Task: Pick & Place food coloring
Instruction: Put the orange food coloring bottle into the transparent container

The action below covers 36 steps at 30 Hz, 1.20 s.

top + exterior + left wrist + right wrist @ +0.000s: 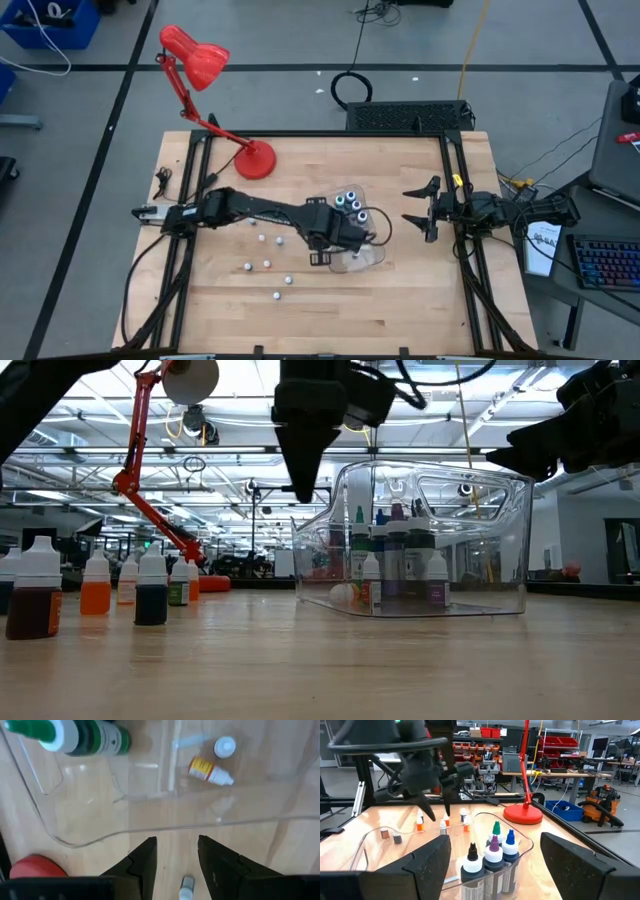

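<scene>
Left wrist view: the left gripper [176, 857] hangs empty, fingers narrowly parted, over the clear tray [75, 837] edge — a tiny food coloring bottle [186, 887] stands directly beneath, between them. Right gripper [424, 210] waits wide open beside the tray.

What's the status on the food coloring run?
Left gripper over the clear tray edge, fingers parted, empty. Right gripper open, waiting beside tray. Small bottles loose on table. Nothing blocking.
</scene>
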Each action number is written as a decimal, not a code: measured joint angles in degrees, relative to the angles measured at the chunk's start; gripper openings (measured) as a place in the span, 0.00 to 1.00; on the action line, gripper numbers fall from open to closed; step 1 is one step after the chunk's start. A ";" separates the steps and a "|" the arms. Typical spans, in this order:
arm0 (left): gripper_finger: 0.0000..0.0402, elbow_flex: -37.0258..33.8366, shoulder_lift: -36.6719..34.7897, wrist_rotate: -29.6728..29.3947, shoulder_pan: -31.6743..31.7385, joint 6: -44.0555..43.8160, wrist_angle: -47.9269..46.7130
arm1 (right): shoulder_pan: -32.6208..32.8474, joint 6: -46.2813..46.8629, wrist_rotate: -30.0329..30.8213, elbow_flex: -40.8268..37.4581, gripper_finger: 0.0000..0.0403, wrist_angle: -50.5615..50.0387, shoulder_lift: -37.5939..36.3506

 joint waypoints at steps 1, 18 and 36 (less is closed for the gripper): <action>0.36 -0.66 -0.47 -0.84 -0.44 -0.79 0.13 | 0.01 0.00 0.00 0.00 0.73 0.00 0.00; 0.35 -42.29 -34.18 -6.49 2.77 -6.66 24.61 | 0.02 0.01 0.00 0.04 0.73 0.03 1.11; 0.35 -65.69 -40.56 6.85 13.27 -27.74 39.23 | 0.02 -0.01 0.00 0.04 0.73 0.02 1.11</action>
